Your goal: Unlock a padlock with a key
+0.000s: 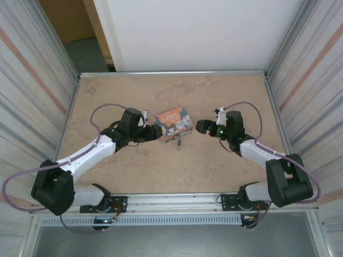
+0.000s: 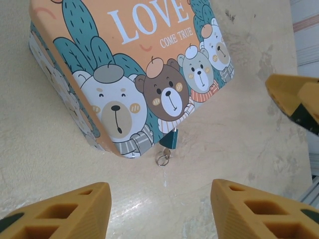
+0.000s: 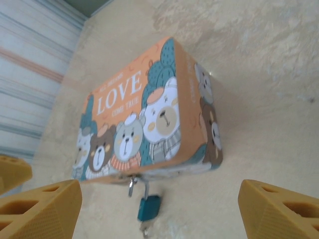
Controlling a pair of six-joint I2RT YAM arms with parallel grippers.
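Observation:
The tiny blue padlock (image 3: 148, 206) hangs by its thin silvery shackle (image 3: 145, 188) from the front clasp of the orange "LOVE" tin (image 3: 144, 114). The shackle looks swung open, with one end free of the body, though the view is blurred. The small key (image 2: 167, 153) sticks in the padlock's (image 2: 173, 139) underside, and a little ring (image 2: 162, 160) hangs on it. My left gripper (image 2: 159, 209) is open, near the tin's left end and touching nothing. My right gripper (image 3: 160, 219) is open too, its fingers wide, to the right of the padlock and apart from it. In the top view both grippers (image 1: 153, 133) (image 1: 199, 127) flank the tin (image 1: 172, 122).
The tin rests on a beige marbled table (image 1: 134, 166) with raised metal edges and corrugated walls on both sides. One finger of the right gripper (image 2: 296, 99) shows in the left wrist view, close to the tin's right corner.

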